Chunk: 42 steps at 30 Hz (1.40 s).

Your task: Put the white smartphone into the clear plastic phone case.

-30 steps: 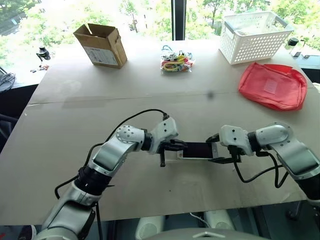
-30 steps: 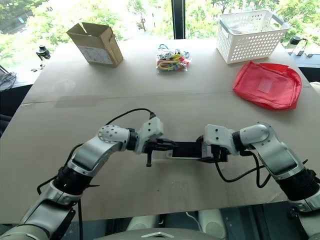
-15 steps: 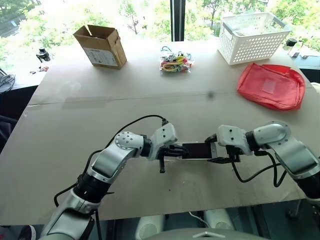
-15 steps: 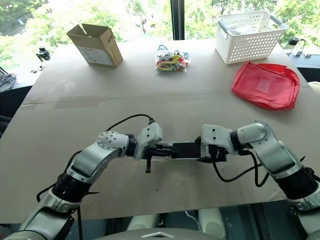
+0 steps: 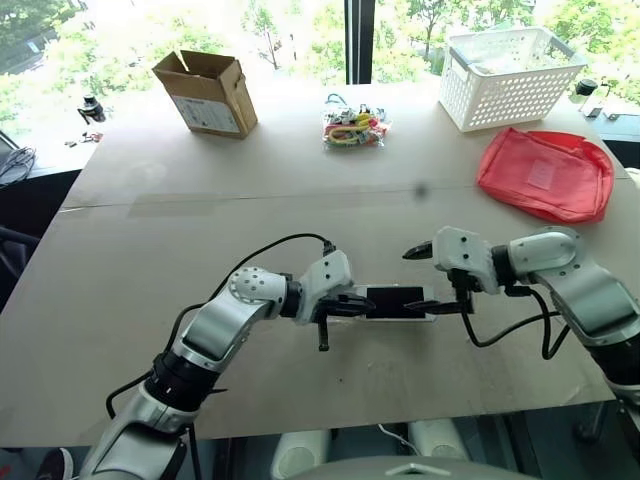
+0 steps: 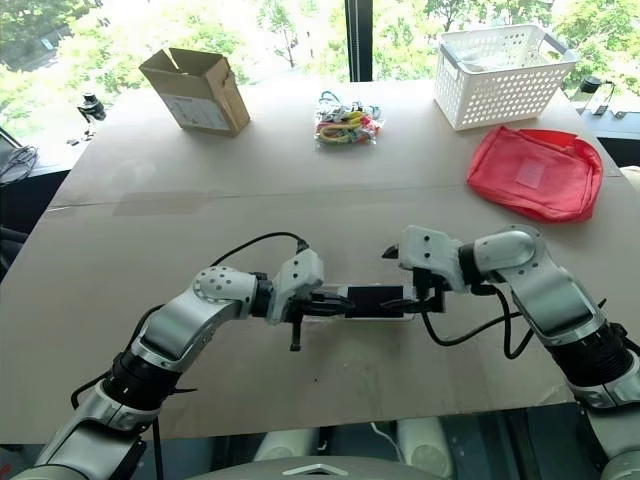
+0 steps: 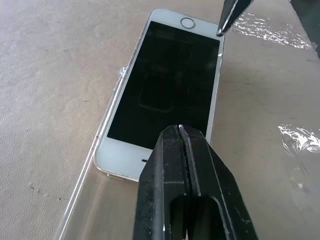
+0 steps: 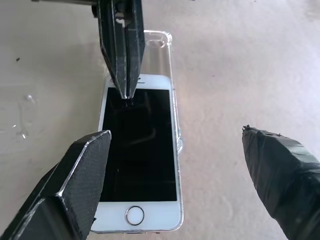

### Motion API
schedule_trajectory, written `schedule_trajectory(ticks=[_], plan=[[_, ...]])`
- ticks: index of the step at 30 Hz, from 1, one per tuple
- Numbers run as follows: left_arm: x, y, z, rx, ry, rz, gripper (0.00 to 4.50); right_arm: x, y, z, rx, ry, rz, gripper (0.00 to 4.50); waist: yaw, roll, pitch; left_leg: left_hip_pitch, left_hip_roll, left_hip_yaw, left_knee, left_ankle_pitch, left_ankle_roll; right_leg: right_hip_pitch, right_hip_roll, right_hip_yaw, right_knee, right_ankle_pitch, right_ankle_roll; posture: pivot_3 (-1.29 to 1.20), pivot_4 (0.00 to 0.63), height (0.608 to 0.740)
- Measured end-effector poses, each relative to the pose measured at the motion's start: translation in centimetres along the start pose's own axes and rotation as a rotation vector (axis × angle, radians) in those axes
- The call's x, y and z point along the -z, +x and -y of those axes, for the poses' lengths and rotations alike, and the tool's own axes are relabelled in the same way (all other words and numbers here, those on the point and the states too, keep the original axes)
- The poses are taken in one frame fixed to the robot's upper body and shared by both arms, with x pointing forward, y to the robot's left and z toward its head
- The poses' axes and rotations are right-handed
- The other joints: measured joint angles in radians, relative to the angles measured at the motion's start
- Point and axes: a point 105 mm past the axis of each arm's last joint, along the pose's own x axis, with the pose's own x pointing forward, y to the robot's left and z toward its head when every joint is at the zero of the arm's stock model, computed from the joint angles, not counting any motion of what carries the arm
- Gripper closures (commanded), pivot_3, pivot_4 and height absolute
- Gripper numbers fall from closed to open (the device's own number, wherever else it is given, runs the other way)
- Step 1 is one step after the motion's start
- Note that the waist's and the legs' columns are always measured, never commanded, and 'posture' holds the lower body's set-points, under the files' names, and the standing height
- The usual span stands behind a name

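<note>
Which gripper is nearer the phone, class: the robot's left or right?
Left. The left gripper, shut, has its tips over the phone at its speaker end. The right gripper stands open, raised above the home-button end, one finger just over a corner.

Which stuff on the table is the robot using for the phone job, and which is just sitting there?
Using: phone, clear case, left gripper, right gripper.

Just sitting: cardboard box, white basket, red pouch, colourful bundle.
</note>
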Motion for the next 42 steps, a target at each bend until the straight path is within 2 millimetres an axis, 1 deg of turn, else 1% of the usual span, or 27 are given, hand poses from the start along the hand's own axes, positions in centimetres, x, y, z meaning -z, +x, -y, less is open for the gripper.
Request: schedule_trajectory(ticks=[2, 4, 5, 6, 8, 9, 10, 11, 12, 13, 15, 16, 17, 18, 22, 25, 26, 28, 31, 33, 35, 39, 42], plan=[[0.0, 0.0, 0.0, 0.000, -0.001, 0.000, 4.50, 0.2, -0.8, 0.5, 0.030, 0.005, -0.019, 0.11, 0.000, 0.000, 0.000, 0.000, 0.000, 0.000, 0.000, 0.000, 0.000, 0.000, 0.000, 0.000, 0.000, 0.000, 0.000, 0.00, 0.150, 0.740], [-0.1, -0.1, 0.0, -0.003, 0.002, 0.002, 4.50, 1.1, -1.8, 0.7, 0.044, 0.021, -0.057, 0.60, 0.001, 0.000, 0.000, 0.000, 0.000, 0.000, 0.000, 0.000, 0.000, 0.001, 0.000, 0.000, -0.001, 0.000, 0.000, 0.00, 0.150, 0.740], [-0.1, -0.2, -0.1, -0.010, 0.002, 0.007, 4.50, 1.6, -2.3, 0.8, 0.055, 0.043, -0.070, 0.92, 0.000, 0.000, -0.001, 0.000, 0.000, 0.000, 0.000, 0.000, 0.000, 0.001, 0.000, 0.000, -0.001, 0.000, 0.000, 0.00, 0.150, 0.740], [-0.1, -0.3, -0.2, -0.015, -0.001, 0.010, 4.50, 1.8, -2.5, 0.8, 0.060, 0.052, -0.072, 1.37, 0.000, 0.000, -0.001, 0.000, 0.000, 0.000, 0.000, 0.000, 0.000, 0.001, 0.000, 0.000, -0.001, 0.000, 0.000, 0.00, 0.150, 0.740], [-0.6, -0.6, -0.7, -0.041, -0.066, 0.039, 4.50, 2.3, -3.0, 0.5, 0.044, 0.068, -0.092, 2.37, -0.001, 0.000, 0.000, 0.000, 0.000, 0.000, 0.000, 0.000, 0.000, 0.000, 0.000, 0.000, 0.000, 0.000, 0.000, 0.00, 0.150, 0.740], [-0.7, -0.7, -0.8, -0.052, -0.084, 0.043, 4.50, 2.5, -3.1, 0.4, 0.041, 0.072, -0.102, 2.69, -0.002, 0.000, 0.000, 0.000, 0.000, 0.000, 0.000, 0.000, 0.000, 0.000, 0.000, -0.001, 0.000, 0.000, 0.000, 0.00, 0.150, 0.740], [-1.0, -1.2, -1.2, -0.069, -0.102, 0.042, 4.50, 3.0, -3.5, 0.2, 0.031, 0.084, -0.125, 3.21, -0.002, -0.001, 0.000, 0.000, 0.000, 0.000, 0.000, 0.000, 0.000, 0.000, 0.001, -0.001, 0.000, 0.000, 0.000, 0.00, 0.150, 0.740], [-1.5, -1.6, -1.5, -0.080, -0.097, 0.043, 4.50, 3.3, -3.6, 0.0, 0.027, 0.092, -0.139, 3.73, -0.002, -0.001, 0.001, -0.001, 0.000, 0.000, 0.000, 0.000, 0.000, 0.000, 0.001, -0.001, 0.000, 0.000, 0.000, 0.00, 0.150, 0.740], [-2.4, -2.3, -1.8, -0.093, -0.088, 0.057, 4.50, 3.7, -3.8, -0.1, 0.025, 0.097, -0.156, 4.23, -0.002, -0.001, 0.001, -0.001, 0.000, 0.000, 0.000, 0.000, 0.000, -0.001, 0.001, -0.001, 0.000, 0.000, 0.000, 0.00, 0.150, 0.740], [-3.7, -3.2, -2.1, -0.108, -0.068, 0.082, 4.50, 4.0, -4.0, -0.2, 0.025, 0.102, -0.175, 4.37, -0.002, -0.001, 0.001, -0.002, 0.000, 0.000, 0.000, 0.000, 0.000, -0.001, 0.001, -0.001, 0.000, 0.000, 0.000, 0.00, 0.150, 0.740], [-5.4, -4.9, -2.2, -0.129, -0.041, 0.117, 4.50, 4.6, -4.1, -0.5, 0.024, 0.106, -0.201, 4.37, -0.006, -0.001, 0.001, -0.002, 0.001, 0.001, 0.000, 0.000, 0.000, -0.002, 0.001, 0.000, 0.000, 0.000, 0.000, 0.00, 0.150, 0.740], [-5.6, -5.7, -2.2, -0.143, -0.034, 0.103, 4.50, 4.9, -4.0, -0.5, 0.023, 0.112, -0.212, 4.37, -0.010, -0.001, 0.001, -0.002, 0.001, 0.001, -0.001, 0.000, 0.000, -0.003, 0.001, 0.001, 0.000, 0.000, 0.000, 0.00, 0.150, 0.740], [-5.4, -6.2, -2.2, -0.152, -0.040, 0.088, 4.50, 5.1, -4.0, -0.6, 0.022, 0.118, -0.217, 4.37, -0.011, -0.001, 0.001, -0.002, 0.001, 0.001, -0.001, 0.000, 0.000, -0.003, 0.001, 0.001, 0.000, 0.000, 0.000, 0.00, 0.150, 0.740], [-4.6, -6.8, -2.0, -0.159, -0.055, 0.056, 4.50, 5.3, -3.9, -0.7, 0.020, 0.122, -0.219, 4.37, -0.015, -0.001, 0.001, -0.002, 0.001, 0.001, -0.002, 0.000, 0.000, -0.003, 0.001, 0.001, -0.001, 0.000, 0.000, 0.00, 0.150, 0.740], [0.7, -9.3, -1.1, -0.192, -0.155, -0.142, 4.50, 5.5, -3.4, -1.1, 0.003, 0.129, -0.219, 4.37, -0.025, 0.000, 0.002, -0.002, 0.002, 0.001, -0.003, 0.000, 0.000, -0.004, 0.001, 0.000, -0.001, 0.000, 0.000, 0.00, 0.150, 0.740], [2.4, -10.3, -1.0, -0.217, -0.170, -0.210, 4.50, 5.3, -2.9, -1.4, -0.011, 0.124, -0.210, 4.37, -0.017, 0.000, 0.003, -0.002, 0.002, 0.000, -0.002, 0.000, 0.000, -0.003, -0.001, 0.000, -0.001, 0.000, 0.000, 0.00, 0.150, 0.740], [2.6, -10.4, -1.1, -0.220, -0.168, -0.218, 4.50, 5.2, -2.8, -1.5, -0.015, 0.120, -0.208, 4.37, -0.014, 0.000, 0.003, -0.003, 0.002, 0.000, -0.002, 0.000, 0.000, -0.003, -0.001, 0.000, -0.001, 0.000, 0.000, 0.00, 0.150, 0.740], [2.8, -10.4, -1.1, -0.220, -0.153, -0.227, 4.50, 5.1, -2.7, -1.6, -0.022, 0.112, -0.207, 4.37, -0.005, 0.000, 0.003, -0.002, 0.001, 0.001, -0.001, 0.000, 0.000, -0.003, -0.001, 0.000, -0.001, 0.000, 0.000, 0.00, 0.150, 0.740], [3.1, -9.5, -0.8, -0.202, -0.148, -0.228, 4.50, 5.2, -2.4, -2.0, -0.040, 0.120, -0.217, 4.37, -0.001, 0.000, 0.003, -0.003, 0.001, 0.001, -0.001, 0.000, 0.000, -0.003, -0.001, 0.000, -0.001, 0.000, 0.000, 0.00, 0.150, 0.740], [2.7, -8.3, -0.9, -0.190, -0.141, -0.190, 4.50, 5.3, -2.3, -2.2, -0.049, 0.130, -0.228, 4.37, 0.001, -0.001, 0.003, -0.003, 0.001, 0.001, -0.001, 0.000, 0.000, -0.003, -0.001, -0.001, -0.001, 0.000, 0.000, 0.00, 0.150, 0.740], [2.4, -7.2, -0.8, -0.171, -0.138, -0.162, 4.50, 5.0, -2.1, -2.4, -0.061, 0.122, -0.227, 4.37, 0.000, -0.001, 0.003, -0.004, 0.001, 0.000, -0.001, 0.000, 0.000, -0.003, -0.001, 0.000, -0.001, 0.000, 0.000, 0.00, 0.150, 0.740], [1.5, -5.8, -0.8, -0.152, -0.139, -0.115, 4.50, 5.0, -1.5, -2.7, -0.080, 0.109, -0.231, 4.37, -0.002, -0.001, 0.003, -0.003, 0.001, 0.000, 0.000, 0.000, 0.000, -0.003, 0.000, 0.000, 0.000, 0.000, 0.000, 0.00, 0.150, 0.740], [1.0, -5.2, -0.8, -0.135, -0.136, -0.094, 4.50, 4.3, -0.4, -2.8, -0.098, 0.088, -0.206, 4.37, -0.005, -0.001, 0.003, -0.003, 0.001, 0.001, 0.000, 0.000, 0.000, -0.003, 0.000, 0.000, 0.000, 0.000, 0.000, 0.00, 0.150, 0.740]])
